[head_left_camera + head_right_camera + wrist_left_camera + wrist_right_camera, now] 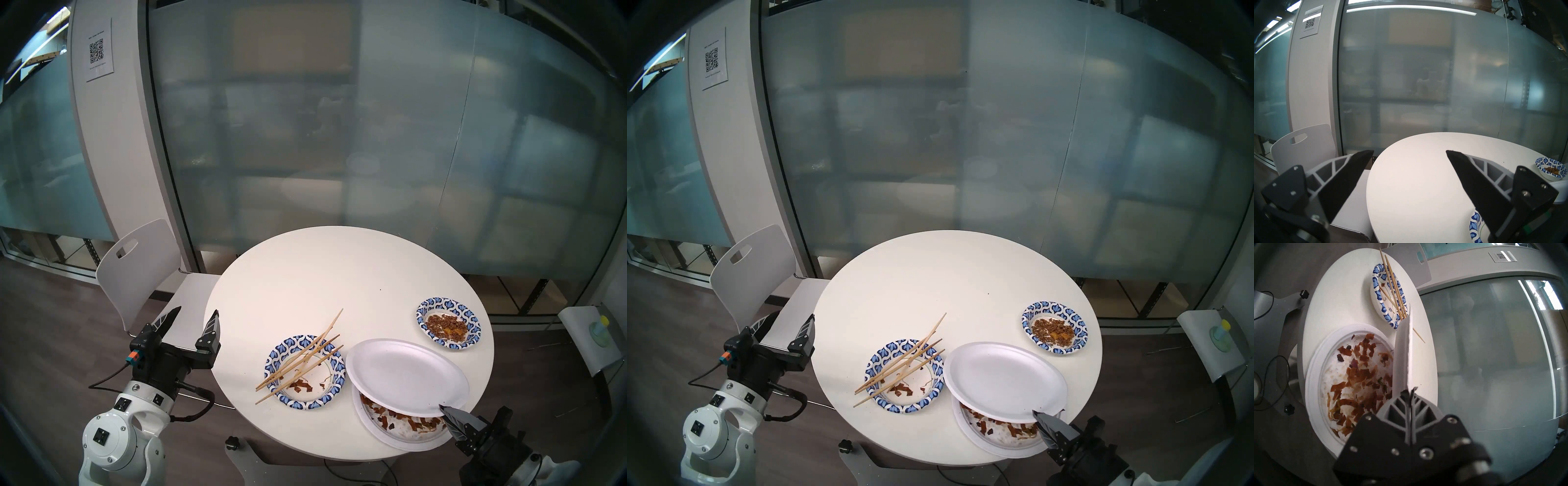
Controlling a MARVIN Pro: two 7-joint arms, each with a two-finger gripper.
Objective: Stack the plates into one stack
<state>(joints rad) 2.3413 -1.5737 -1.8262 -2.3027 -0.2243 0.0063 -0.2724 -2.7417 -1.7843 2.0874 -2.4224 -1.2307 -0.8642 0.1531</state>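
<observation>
Our right gripper [447, 411] pinches the rim of a clean white foam plate [403, 375], tilted above a food-soiled white plate [400, 434]. Beside them, wooden chopsticks [302, 353] cross a blue-patterned paper bowl [281, 356]; a second [448, 326] sits beyond. Our left gripper [193, 319] hangs open beside the round white table [322, 281].
</observation>
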